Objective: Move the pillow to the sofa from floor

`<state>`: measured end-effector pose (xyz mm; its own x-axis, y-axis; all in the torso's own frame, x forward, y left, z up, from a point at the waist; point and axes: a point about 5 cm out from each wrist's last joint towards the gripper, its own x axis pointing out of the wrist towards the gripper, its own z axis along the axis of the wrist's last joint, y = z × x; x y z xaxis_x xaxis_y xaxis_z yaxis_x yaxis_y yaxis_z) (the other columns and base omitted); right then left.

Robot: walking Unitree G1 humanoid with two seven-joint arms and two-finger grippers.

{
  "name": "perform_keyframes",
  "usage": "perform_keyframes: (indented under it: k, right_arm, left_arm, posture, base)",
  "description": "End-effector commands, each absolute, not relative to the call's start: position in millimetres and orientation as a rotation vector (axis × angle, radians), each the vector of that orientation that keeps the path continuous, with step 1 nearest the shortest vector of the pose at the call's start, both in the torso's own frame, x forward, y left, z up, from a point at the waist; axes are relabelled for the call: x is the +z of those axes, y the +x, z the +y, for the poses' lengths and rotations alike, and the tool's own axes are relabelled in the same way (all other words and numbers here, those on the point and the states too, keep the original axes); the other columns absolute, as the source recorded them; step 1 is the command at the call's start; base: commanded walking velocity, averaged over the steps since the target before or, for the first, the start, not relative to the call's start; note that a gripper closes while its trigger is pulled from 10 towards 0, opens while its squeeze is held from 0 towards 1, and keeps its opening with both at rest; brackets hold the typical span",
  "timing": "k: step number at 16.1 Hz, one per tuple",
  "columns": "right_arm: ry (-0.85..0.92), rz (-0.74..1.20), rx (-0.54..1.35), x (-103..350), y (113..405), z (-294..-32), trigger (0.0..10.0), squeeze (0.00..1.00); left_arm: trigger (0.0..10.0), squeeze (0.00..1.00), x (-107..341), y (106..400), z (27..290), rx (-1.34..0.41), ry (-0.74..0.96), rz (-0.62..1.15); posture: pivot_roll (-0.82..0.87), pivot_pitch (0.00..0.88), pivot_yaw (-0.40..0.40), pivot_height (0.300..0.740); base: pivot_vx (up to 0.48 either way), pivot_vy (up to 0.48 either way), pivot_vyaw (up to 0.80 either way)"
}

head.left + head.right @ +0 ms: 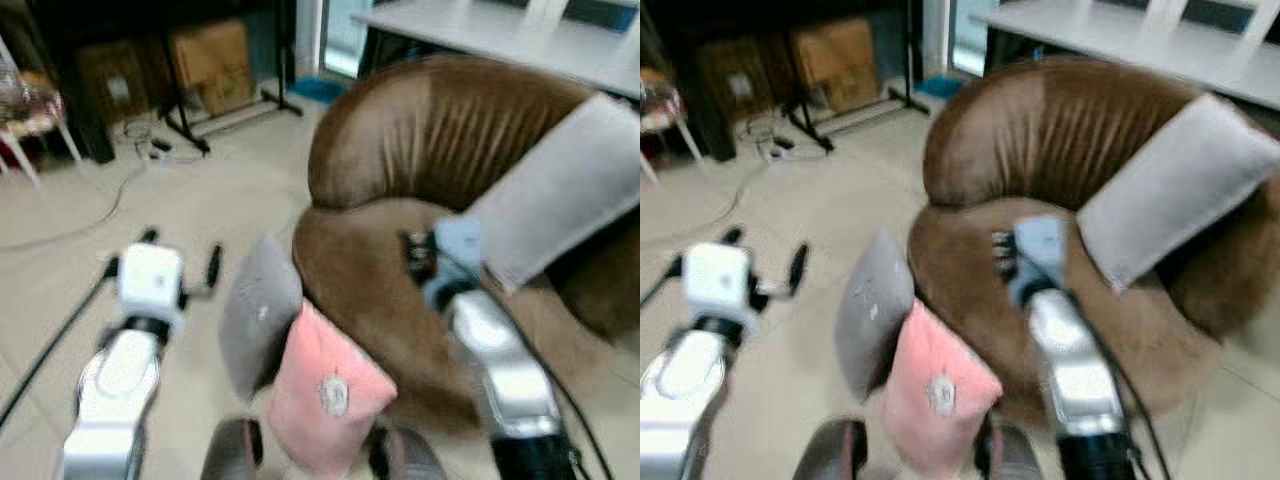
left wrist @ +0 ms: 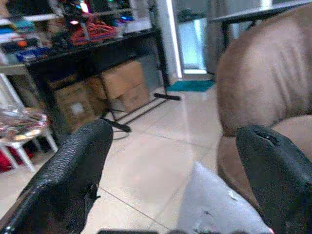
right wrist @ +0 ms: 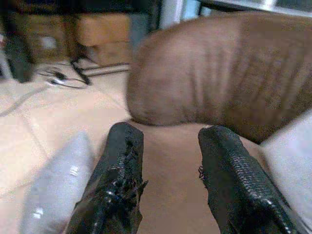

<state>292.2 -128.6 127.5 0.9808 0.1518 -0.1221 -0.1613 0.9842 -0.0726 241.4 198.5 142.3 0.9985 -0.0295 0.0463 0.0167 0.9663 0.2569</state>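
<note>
Tiled floor (image 1: 200, 190), brown sofa (image 1: 430, 130), 2 pillows leaning at its base.

Pink pillow (image 1: 325, 390) stands on end, long axis upright, lower edge cut off; gray pillow (image 1: 258, 310) beside it. Left claw (image 1: 180, 255) and right claw (image 3: 168, 165) both spread, empty.

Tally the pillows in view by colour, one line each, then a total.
Grey pillows: 2, one on the floor, one on the sofa
Pink pillows: 1, on the floor
Total: 3
</note>
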Motion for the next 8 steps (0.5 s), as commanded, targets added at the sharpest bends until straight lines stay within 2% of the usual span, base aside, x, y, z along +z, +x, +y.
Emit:
perform_keyframes:
  k: [1, 5, 8]
  right_arm:
    - [-0.076, 0.116, 0.116, 128.5, 293.0, -140.4, 10.0, 0.00]
    - [-0.070, 0.116, 0.106, 128.5, 293.3, -142.2, 10.0, 0.00]
    - [-0.067, 0.131, 0.115, 127.2, 293.6, -141.8, 10.0, 0.00]
  left_arm:
    - [10.0, 0.00, 143.7, 242.7, 192.5, -0.042, 0.254, -0.059]
    - [10.0, 0.00, 143.3, 242.6, 192.6, -0.040, 0.255, -0.057]
    - [10.0, 0.00, 142.2, 243.3, 193.0, -0.033, 0.270, -0.055]
  posture:
    - [-0.07, 0.000, -0.033, 0.611]
    - [-0.07, 0.000, -0.034, 0.611]
    - [-0.07, 0.000, -0.034, 0.611]
  base:
    - [0.281, 0.000, 0.00]
    - [0.277, 0.000, 0.00]
    - [0.000, 0.000, 0.00]
